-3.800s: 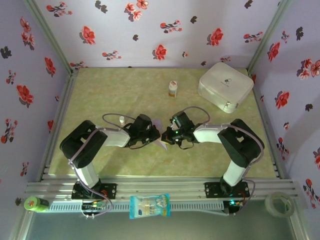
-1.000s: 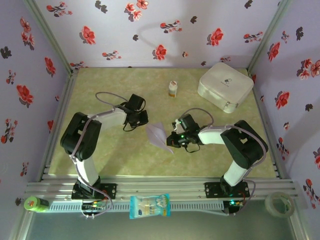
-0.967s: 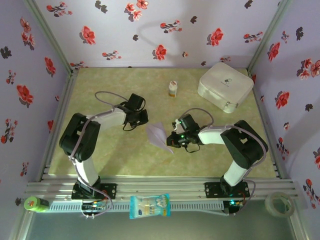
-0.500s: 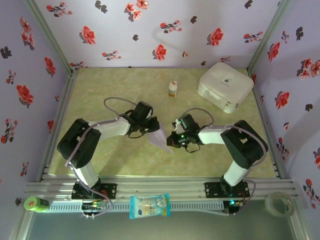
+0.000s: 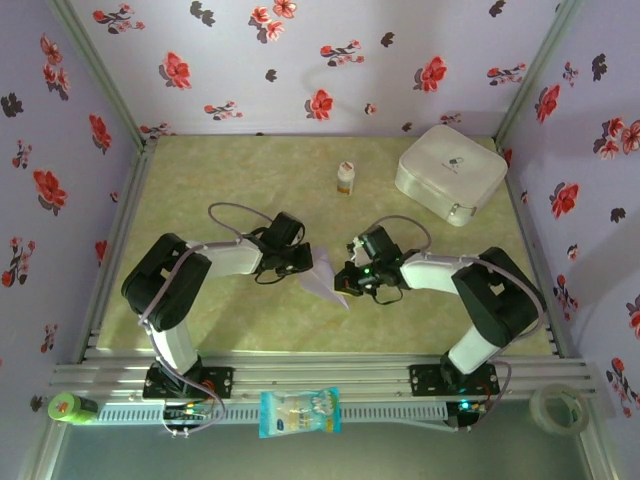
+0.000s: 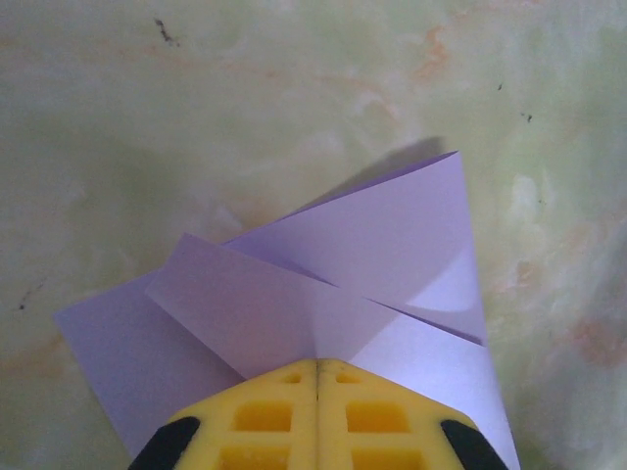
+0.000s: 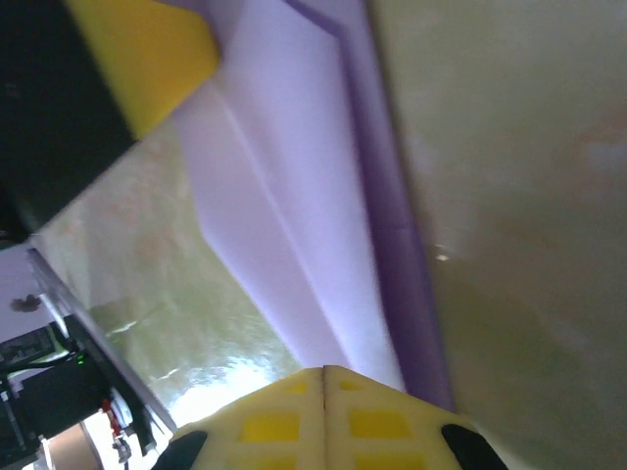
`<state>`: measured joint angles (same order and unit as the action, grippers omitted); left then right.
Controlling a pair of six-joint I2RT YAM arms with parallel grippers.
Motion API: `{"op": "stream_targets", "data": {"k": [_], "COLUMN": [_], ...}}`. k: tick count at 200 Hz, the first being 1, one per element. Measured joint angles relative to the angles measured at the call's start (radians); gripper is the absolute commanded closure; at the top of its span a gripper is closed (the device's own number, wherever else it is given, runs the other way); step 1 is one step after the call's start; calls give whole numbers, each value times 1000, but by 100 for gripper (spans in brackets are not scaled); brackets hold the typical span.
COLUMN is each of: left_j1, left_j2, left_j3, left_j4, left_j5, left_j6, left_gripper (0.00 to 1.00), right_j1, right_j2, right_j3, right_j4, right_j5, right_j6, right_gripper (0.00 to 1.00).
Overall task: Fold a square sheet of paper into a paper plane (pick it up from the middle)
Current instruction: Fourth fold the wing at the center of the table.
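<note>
The left gripper, closed, presses the part-folded square sheet of paper under its tips, anchoring it while the closed right gripper moves along it opposite, likely creasing it.

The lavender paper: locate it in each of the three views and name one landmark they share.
Top external: lavender paper in the middle of the green tabletop.
Left wrist: lavender paper across the lower centre, reaching the bottom edge.
Right wrist: lavender paper as a diagonal band from the top down to the bottom.
Shared landmark: the mottled green tabletop under it.
</note>
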<state>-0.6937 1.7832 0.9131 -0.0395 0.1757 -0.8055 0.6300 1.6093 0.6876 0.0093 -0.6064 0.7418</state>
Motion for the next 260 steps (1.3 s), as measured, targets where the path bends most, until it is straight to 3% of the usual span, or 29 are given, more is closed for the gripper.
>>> {"op": "stream_targets", "data": {"k": [55, 98, 158, 260], "left_j1": [0, 0, 0, 1], "left_j2": [0, 0, 0, 0], "left_j3": [-2, -2, -3, -3], "left_j4": [3, 3, 3, 3], "left_j5": [0, 0, -1, -1], "left_j6": [0, 0, 0, 0], "left_gripper": [97, 97, 97, 98], "right_j1": [21, 30, 29, 12], "right_j2": [116, 165, 80, -153], "right_j3": [102, 88, -45, -267], "right_j4": [16, 43, 144, 123], "right_j5": [-31, -26, -23, 2], "right_j6": [14, 18, 19, -22], "right_gripper": [95, 95, 92, 90]}}
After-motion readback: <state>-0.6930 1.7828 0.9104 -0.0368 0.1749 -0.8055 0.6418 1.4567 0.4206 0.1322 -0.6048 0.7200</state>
